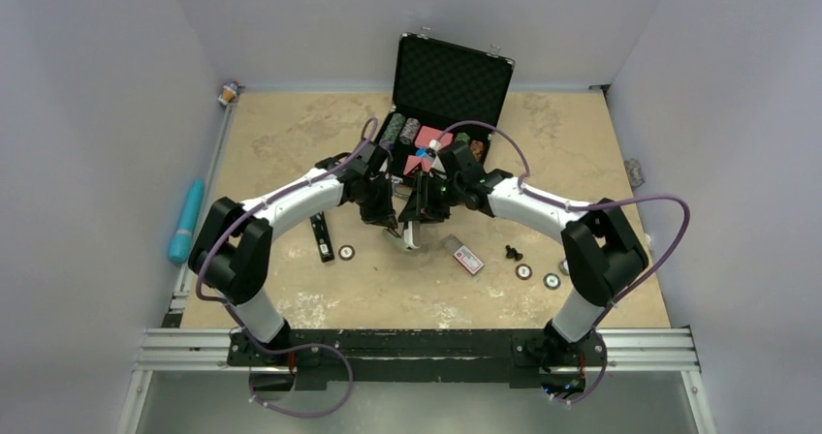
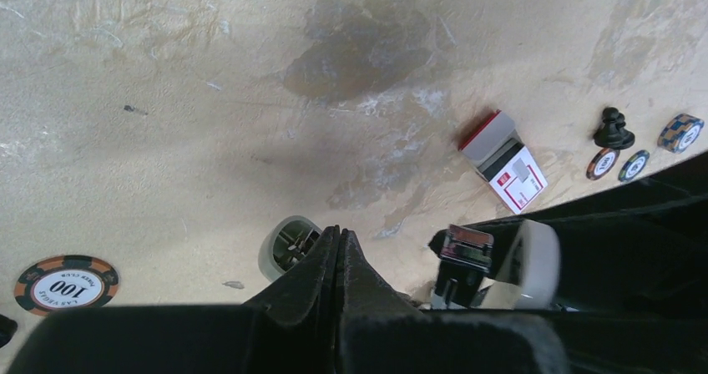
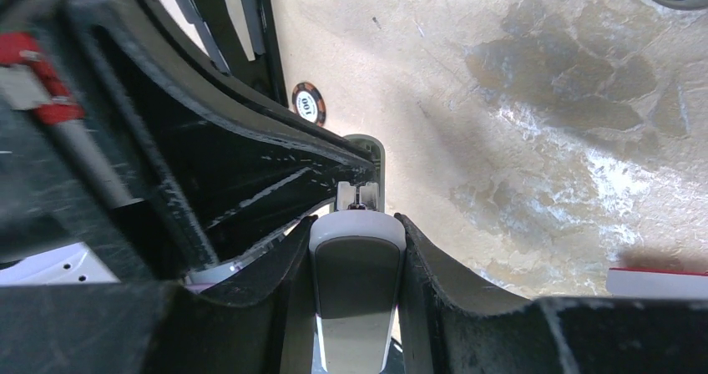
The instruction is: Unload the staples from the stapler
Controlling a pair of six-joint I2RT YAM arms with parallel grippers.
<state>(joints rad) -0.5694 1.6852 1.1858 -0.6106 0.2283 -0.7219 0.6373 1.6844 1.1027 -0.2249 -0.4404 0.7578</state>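
The stapler (image 1: pixel 411 232) stands tilted, nose down, at the table's middle between both grippers. My right gripper (image 1: pixel 423 211) is shut on it; in the right wrist view the jaws (image 3: pixel 357 219) clamp its grey, white-rimmed top (image 3: pixel 357 286), with chrome metal and a grey end piece (image 3: pixel 368 153) just beyond. In the left wrist view its chrome part (image 2: pixel 467 247) and white rim show at the lower right. My left gripper (image 1: pixel 389 221) is shut, fingertips (image 2: pixel 334 245) pressed together with nothing visible between them, right next to the grey end piece (image 2: pixel 284 247) on the table.
A red-and-white small box (image 1: pixel 468 259) lies right of the stapler. A slim black bar (image 1: pixel 321 238), poker chips (image 1: pixel 346 252) (image 1: pixel 523 271) and a black pawn-like piece (image 1: pixel 513 253) lie nearby. An open black case (image 1: pixel 451 76) stands behind. A blue cylinder (image 1: pixel 186 221) lies far left.
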